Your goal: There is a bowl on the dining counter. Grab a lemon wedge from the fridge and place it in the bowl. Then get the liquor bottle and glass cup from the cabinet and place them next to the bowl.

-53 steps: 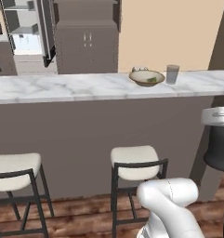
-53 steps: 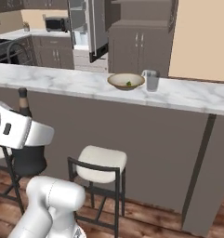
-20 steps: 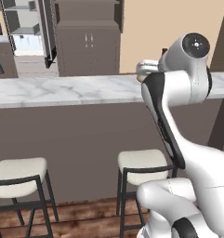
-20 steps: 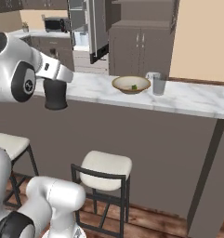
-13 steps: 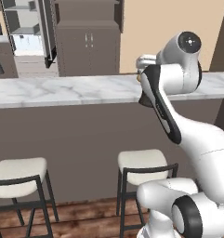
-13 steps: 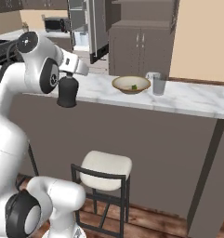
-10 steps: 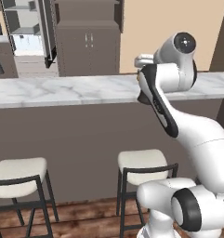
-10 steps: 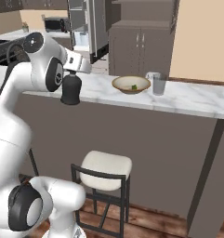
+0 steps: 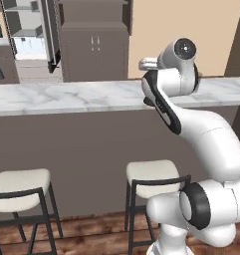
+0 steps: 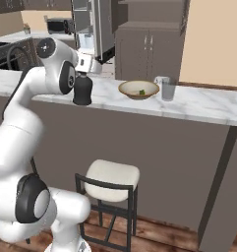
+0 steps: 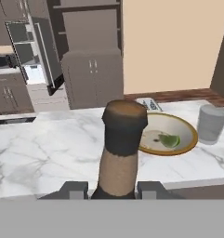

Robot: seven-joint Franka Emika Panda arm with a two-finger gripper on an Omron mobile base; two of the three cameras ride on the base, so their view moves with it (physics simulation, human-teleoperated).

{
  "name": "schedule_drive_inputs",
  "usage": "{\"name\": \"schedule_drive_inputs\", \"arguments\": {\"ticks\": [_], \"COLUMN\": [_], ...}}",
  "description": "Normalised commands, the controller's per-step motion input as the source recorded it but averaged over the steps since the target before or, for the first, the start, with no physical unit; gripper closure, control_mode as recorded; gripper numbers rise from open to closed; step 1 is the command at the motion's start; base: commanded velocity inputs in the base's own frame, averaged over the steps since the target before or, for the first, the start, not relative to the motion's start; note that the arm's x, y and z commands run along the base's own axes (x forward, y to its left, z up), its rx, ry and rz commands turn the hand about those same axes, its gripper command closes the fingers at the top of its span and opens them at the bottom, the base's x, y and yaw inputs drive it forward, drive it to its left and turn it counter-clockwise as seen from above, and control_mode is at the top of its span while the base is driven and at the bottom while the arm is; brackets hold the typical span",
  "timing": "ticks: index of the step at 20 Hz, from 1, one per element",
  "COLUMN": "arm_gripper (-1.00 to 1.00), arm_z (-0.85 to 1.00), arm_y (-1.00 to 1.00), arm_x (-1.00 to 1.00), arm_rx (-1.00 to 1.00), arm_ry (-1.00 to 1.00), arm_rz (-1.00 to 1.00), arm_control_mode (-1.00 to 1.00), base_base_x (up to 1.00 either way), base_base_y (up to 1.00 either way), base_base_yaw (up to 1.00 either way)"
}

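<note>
Dark, round-bodied and narrow-necked, the liquor bottle (image 10: 82, 89) is pinched in the gripper (image 11: 112, 189) near the dining counter's (image 10: 198, 106) front edge, open marble separating it from the bowl (image 10: 138, 89) at three o'clock.

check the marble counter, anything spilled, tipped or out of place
Nothing stands out. The small dark bottle is held upright in the gripper at the white marble counter's front edge, apart from the tan bowl holding a green lemon wedge; the clear glass cup stands upright beside the bowl.

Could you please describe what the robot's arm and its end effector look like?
The glossy white arm is built of rounded, tube-like segments joined by dark grey ring joints, with round dark caps on the upper joints. Its end effector has two small, blocky dark grey fingers. No cables are visible, but there are small dark markings on the white base.
</note>
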Motion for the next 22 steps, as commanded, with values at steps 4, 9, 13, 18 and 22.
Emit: {"name": "schedule_drive_inputs", "arguments": {"ticks": [4,9,13,18,22], "arm_gripper": [1.00,1.00,1.00,1.00,1.00], "arm_z": [-0.21,-0.20,-0.23,-0.13,-0.12], "arm_y": [0.00,0.00,0.00,0.00,0.00], "arm_x": [0.71,0.54,0.62,0.68,0.73], "arm_rx": [-0.09,-0.09,-0.07,-0.03,0.00], "arm_ry": [0.00,0.00,0.00,0.00,0.00], "arm_rz": [0.00,0.00,0.00,0.00,0.00], "arm_control_mode": [-1.00,-1.00,-1.00,-1.00,-1.00], "base_base_x": [0.00,0.00,0.00,0.00,0.00], "base_base_y": [0.00,0.00,0.00,0.00,0.00], "base_base_yaw": [0.00,0.00,0.00,0.00,0.00]}}
